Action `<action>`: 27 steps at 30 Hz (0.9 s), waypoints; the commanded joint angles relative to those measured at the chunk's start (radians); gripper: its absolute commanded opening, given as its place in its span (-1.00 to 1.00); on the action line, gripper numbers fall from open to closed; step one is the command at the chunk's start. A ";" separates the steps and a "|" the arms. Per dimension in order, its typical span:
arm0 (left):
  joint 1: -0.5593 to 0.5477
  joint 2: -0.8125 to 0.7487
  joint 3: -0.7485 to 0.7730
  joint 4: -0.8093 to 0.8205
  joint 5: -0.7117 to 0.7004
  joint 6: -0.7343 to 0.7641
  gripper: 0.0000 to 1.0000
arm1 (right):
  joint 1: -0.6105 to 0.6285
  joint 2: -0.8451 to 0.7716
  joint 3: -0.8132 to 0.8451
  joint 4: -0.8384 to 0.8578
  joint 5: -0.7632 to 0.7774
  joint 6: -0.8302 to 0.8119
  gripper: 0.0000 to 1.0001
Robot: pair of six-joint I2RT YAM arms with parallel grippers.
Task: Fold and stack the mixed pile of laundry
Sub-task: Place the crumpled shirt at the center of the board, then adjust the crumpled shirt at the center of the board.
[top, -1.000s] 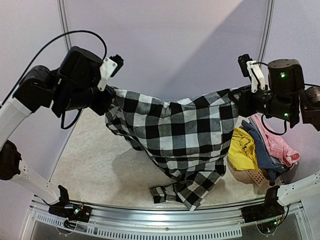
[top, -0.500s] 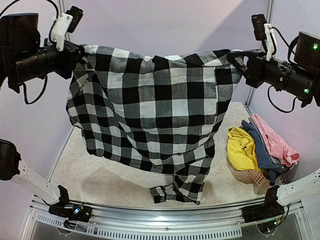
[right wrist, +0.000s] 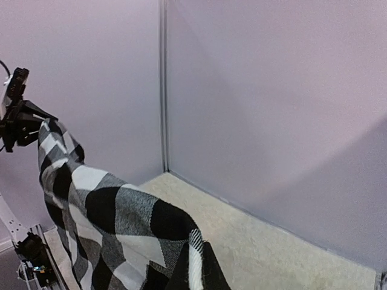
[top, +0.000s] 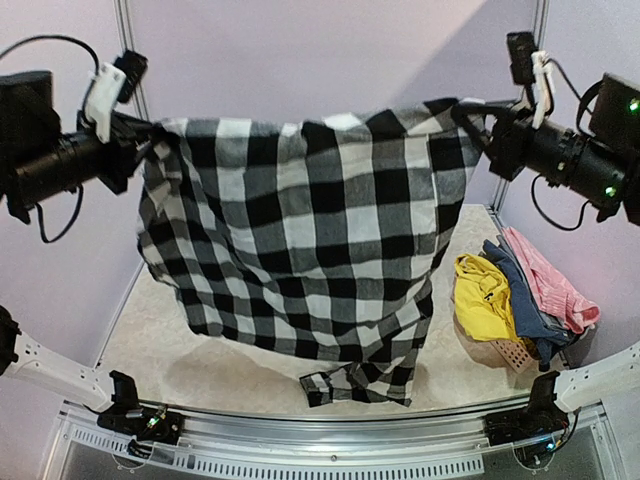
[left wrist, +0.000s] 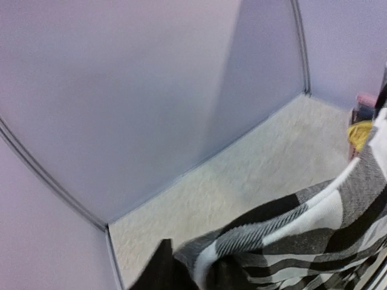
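We see the black-and-white checked shirt spread wide in the air above the desk, hung between the two arms like a sheet on a line. The left jaws, high at the far left, are starting to open on the shirt's upper left corner. The right jaws, high at the far right, are clamped on its upper right corner, and the top edge runs nearly level between them. In the left wrist view the cloth bunches around the dark fingers at the bottom of the picture, so the gap between them is hidden; the top view shows the hold, since that corner hangs from nothing else. The shirt drops in a broad panel that narrows toward the near middle, where its lowest end lies crumpled on the desk close to the near edge. The rest of the pile sits on the right side of the desk: a bright yellow garment nearest the shirt, a blue-grey garment just right of it, and a pink garment furthest right, all overlapping. They lie over a small salmon perforated basket, whose near corner shows beneath them. The shirt's right edge hangs near the yellow garment; we cannot tell whether they touch.
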 commanded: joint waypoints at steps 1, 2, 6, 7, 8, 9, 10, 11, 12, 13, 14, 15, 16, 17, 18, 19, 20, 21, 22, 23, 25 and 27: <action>0.123 -0.034 -0.320 0.044 0.053 -0.213 0.09 | -0.007 0.047 -0.171 -0.063 0.239 0.145 -1.00; 0.180 -0.040 -0.390 0.040 0.132 -0.286 0.57 | -0.007 0.073 -0.175 -0.124 0.301 0.240 -1.00; 0.308 0.045 -0.559 -0.036 0.298 -0.458 0.99 | -0.007 0.306 -0.115 -0.391 0.360 0.473 0.06; 0.318 0.079 -0.579 -0.058 0.309 -0.482 0.99 | -0.007 0.345 -0.091 -0.455 0.348 0.514 0.49; 0.323 0.097 -0.593 -0.075 0.325 -0.496 0.99 | -0.007 0.389 -0.076 -0.507 0.332 0.544 0.72; 0.325 0.104 -0.606 -0.086 0.340 -0.511 0.99 | -0.007 0.416 -0.069 -0.539 0.315 0.578 0.82; 0.325 0.106 -0.621 -0.093 0.352 -0.524 0.99 | -0.007 0.438 -0.071 -0.561 0.301 0.597 0.88; 0.327 0.103 -0.640 -0.094 0.364 -0.538 0.99 | -0.007 0.442 -0.084 -0.570 0.297 0.608 0.93; 0.330 0.099 -0.668 -0.095 0.374 -0.549 0.99 | -0.008 0.437 -0.106 -0.568 0.300 0.627 0.97; 0.333 0.096 -0.688 -0.101 0.378 -0.560 0.99 | -0.011 0.416 -0.140 -0.558 0.300 0.638 0.98; 0.338 0.092 -0.709 -0.104 0.384 -0.575 0.99 | -0.016 0.400 -0.166 -0.539 0.295 0.644 0.98; 0.341 0.086 -0.733 -0.101 0.393 -0.586 0.97 | -0.022 0.378 -0.190 -0.521 0.289 0.652 0.98; 0.344 0.078 -0.756 -0.094 0.404 -0.600 0.95 | -0.028 0.348 -0.212 -0.504 0.281 0.656 0.97; 0.348 0.071 -0.780 -0.084 0.413 -0.616 0.93 | -0.033 0.331 -0.233 -0.489 0.275 0.660 0.98; 0.353 0.062 -0.801 -0.069 0.422 -0.628 0.91 | -0.036 0.309 -0.252 -0.472 0.272 0.659 0.97; 0.360 0.055 -0.819 -0.052 0.429 -0.640 0.89 | -0.041 0.292 -0.269 -0.456 0.265 0.661 0.98; 0.371 0.048 -0.835 -0.024 0.438 -0.645 0.88 | -0.048 0.266 -0.288 -0.438 0.255 0.658 0.98; 0.388 0.045 -0.848 0.002 0.452 -0.648 0.87 | -0.056 0.253 -0.304 -0.416 0.237 0.654 0.98; 0.411 0.046 -0.860 0.026 0.468 -0.645 0.85 | -0.067 0.237 -0.320 -0.400 0.218 0.644 0.98; 0.437 0.052 -0.870 0.053 0.488 -0.639 0.84 | -0.078 0.222 -0.331 -0.387 0.199 0.638 0.98; 0.490 0.082 -0.879 0.097 0.521 -0.618 0.80 | -0.096 0.215 -0.340 -0.375 0.172 0.626 0.98; 0.539 0.127 -0.879 0.137 0.559 -0.590 0.77 | -0.105 0.219 -0.335 -0.373 0.163 0.616 0.97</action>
